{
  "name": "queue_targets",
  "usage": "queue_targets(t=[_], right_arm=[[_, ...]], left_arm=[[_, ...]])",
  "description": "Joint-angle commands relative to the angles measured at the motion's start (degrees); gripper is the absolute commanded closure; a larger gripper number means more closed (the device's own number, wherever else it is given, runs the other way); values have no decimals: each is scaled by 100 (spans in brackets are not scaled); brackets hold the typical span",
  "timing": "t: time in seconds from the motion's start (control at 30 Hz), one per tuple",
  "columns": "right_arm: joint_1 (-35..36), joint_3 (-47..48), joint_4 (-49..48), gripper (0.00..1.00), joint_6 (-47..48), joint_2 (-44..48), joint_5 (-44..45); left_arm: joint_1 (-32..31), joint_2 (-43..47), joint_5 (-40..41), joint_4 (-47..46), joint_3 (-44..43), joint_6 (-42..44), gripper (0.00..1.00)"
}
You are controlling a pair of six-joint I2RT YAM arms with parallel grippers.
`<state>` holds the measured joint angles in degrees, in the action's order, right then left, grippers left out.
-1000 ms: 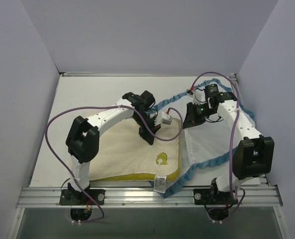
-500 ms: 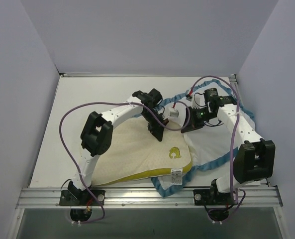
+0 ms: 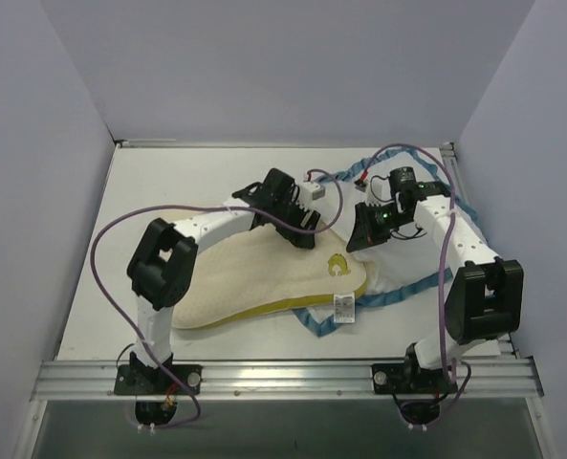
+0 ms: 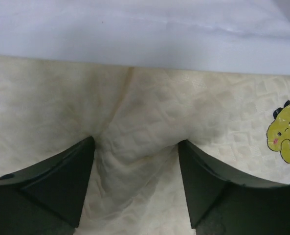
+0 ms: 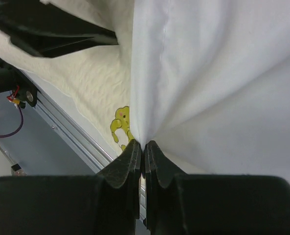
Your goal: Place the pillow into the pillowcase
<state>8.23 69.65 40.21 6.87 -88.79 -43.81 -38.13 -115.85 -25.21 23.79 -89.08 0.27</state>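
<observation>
The cream dimpled pillow [image 3: 245, 277] lies across the table's middle, its yellow logo [image 3: 337, 265] at the right end. That end rests on the pillowcase [image 3: 403, 263], which shows its white inside and teal trim [image 3: 316, 323]. My left gripper [image 3: 304, 232] stands open over the pillow's far edge. In the left wrist view its fingers [image 4: 61, 181] straddle a raised crease of the pillow [image 4: 208, 112], with the white pillowcase [image 4: 135, 34] just beyond. My right gripper [image 5: 144, 147] is shut on the pillowcase's white upper layer [image 5: 223, 73] and holds it up beside the logo [image 5: 120, 125].
A white label [image 3: 343, 306] hangs off the pillow's near right corner. Purple cables [image 3: 106, 258] loop from both arms. A metal rail [image 3: 283, 375] runs along the near edge. Grey walls [image 3: 34, 191] close in the left, back and right.
My left gripper has let go of the pillow and now stands open. The pillow slid right, its logo end reaching the pillowcase opening. My right gripper stays shut on the cloth.
</observation>
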Motion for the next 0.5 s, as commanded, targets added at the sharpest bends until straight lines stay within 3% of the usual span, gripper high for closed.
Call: queue_targets(t=[0.0, 0.07, 0.17, 0.23, 0.33, 0.47], right_arm=[[-49, 251, 427, 100, -54, -243, -5], [-49, 234, 409, 100, -46, -287, 57], [-93, 234, 418, 100, -72, -323, 136], [-128, 242, 400, 100, -98, -349, 145], [-173, 260, 392, 100, -160, -436, 259], [-199, 163, 374, 100, -274, -507, 749]], left_arm=[[156, 703, 353, -586, 407, -64, 20], [244, 1379, 18, -516, 662, 735, 10], [157, 2118, -597, -27, 1023, 2061, 4], [-236, 2338, -660, 317, 1243, 2964, 3], [-895, 2287, -538, 521, 1524, 3521, 3], [-1573, 1804, -108, 215, 1525, 3594, 2]])
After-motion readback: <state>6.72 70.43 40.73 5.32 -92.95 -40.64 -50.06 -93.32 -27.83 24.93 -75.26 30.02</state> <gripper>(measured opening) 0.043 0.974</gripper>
